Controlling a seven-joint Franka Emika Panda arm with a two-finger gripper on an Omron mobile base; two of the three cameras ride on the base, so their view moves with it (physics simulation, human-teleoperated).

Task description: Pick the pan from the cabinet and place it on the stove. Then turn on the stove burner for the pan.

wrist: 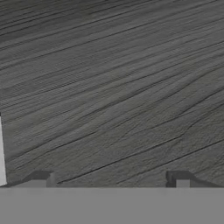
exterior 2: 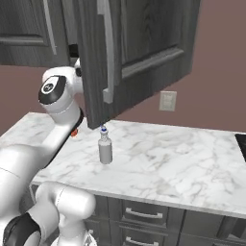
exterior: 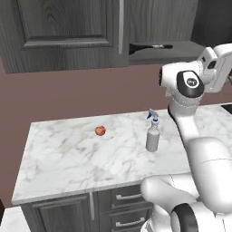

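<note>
One pan (exterior: 149, 46) is seen on the open cabinet (exterior 2: 139, 53) shelf; one spray bottle (exterior: 152, 136) and one red fruit (exterior: 100, 131) are on the counter (exterior: 68, 158). The gripper (wrist: 109, 179) is held spread and empty against grey wood grain, probably the cabinet door, so the pan's place relative to it cannot be told.

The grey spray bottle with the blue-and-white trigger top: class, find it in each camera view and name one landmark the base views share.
Left base view: grey spray bottle stands right of centre on the white marble counter.
Right base view: it stands left of centre, below the open dark grey cabinet door.
Hand view: wood grain, no bottle.
Shared landmark: the marble counter.
</note>
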